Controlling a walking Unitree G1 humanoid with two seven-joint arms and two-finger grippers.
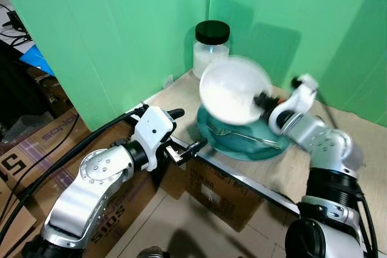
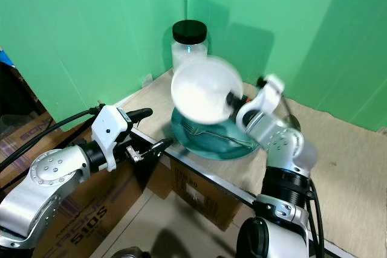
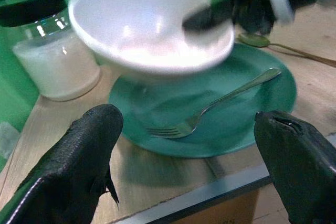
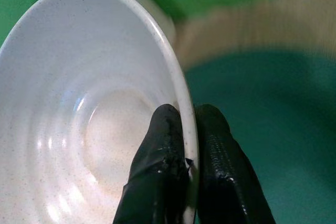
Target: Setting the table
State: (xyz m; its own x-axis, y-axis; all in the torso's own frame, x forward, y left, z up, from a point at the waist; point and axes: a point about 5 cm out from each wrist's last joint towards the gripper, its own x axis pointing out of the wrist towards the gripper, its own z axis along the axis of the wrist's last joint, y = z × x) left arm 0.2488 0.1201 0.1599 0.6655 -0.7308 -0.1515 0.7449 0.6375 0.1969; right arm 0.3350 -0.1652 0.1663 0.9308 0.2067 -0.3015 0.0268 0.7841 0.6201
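Nearest, left gripper (image 1: pixel 188 131) hung wide open, empty, at the wood table (image 1: pixel 338 149) edge. Right gripper (image 4: pixel 190 129) pinched the glossy white bowl (image 1: pixel 234 90) by its rim, tilted above the round teal plate (image 3: pixel 247 114) holding a steel fork (image 3: pixel 210 111). Behind stood a black-lidded glass jar (image 1: pixel 211 46).

Two bright green walls (image 1: pixel 121 22) meet in a corner behind a light wood-grain tabletop (image 2: pixel 357 167), which fills that corner and runs out to the right. Its near edge carries a metal strip (image 1: pixel 242 179). Soft shadows lie on the green panels above the tabletop's back edge. Under the near edge stand brown cardboard boxes (image 1: pixel 221 194), one with a white label, on a pale tiled floor (image 1: pixel 181 222). More printed cardboard (image 1: pixel 36 143) lies flat at the far left, beside dark clutter and a scrap of blue (image 1: pixel 36 58). Light is even and bright.
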